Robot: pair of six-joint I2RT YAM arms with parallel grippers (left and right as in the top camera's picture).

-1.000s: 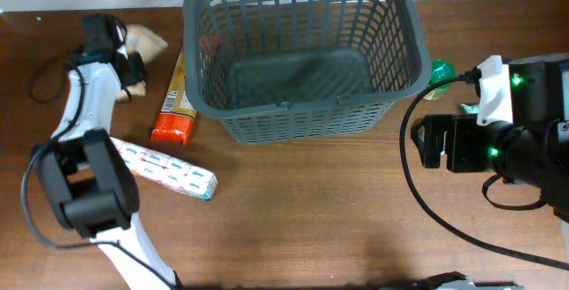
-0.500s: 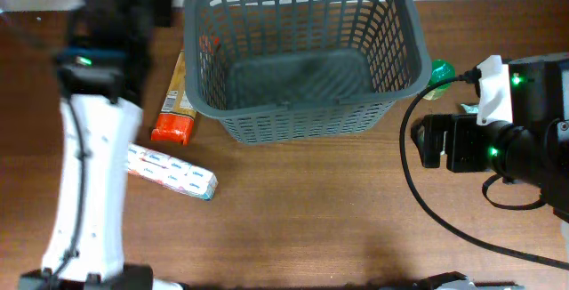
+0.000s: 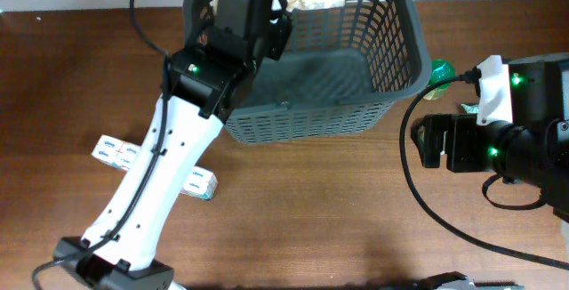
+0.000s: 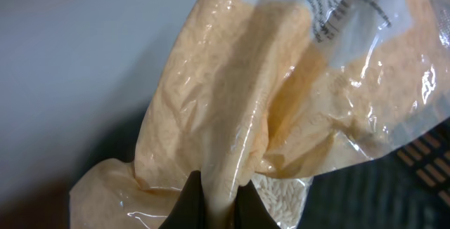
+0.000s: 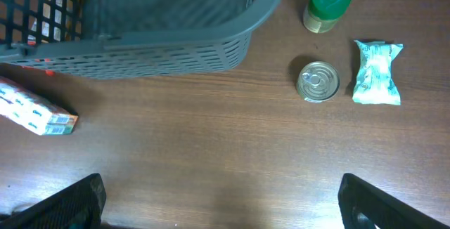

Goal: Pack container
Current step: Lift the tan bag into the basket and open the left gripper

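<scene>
Left wrist: left hand (image 4: 218,204) pinches rice bag (image 4: 281,95) by a fold, hung above basket (image 3: 311,121) at far side of counter (image 3: 311,210), likely for release inside; right hand (image 5: 225,202) spread, idle beside basket

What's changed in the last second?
The left gripper, shut on the clear plastic bag of rice, swung from the left side of the table to above the dark grey slotted plastic basket. Basket and right arm stayed put.

No wording is legible. The white label (image 4: 355,11) on the clear bag of grains (image 4: 232,116) bears dark print too blurred to read; the blue-patterned box (image 5: 35,109) likewise.
</scene>
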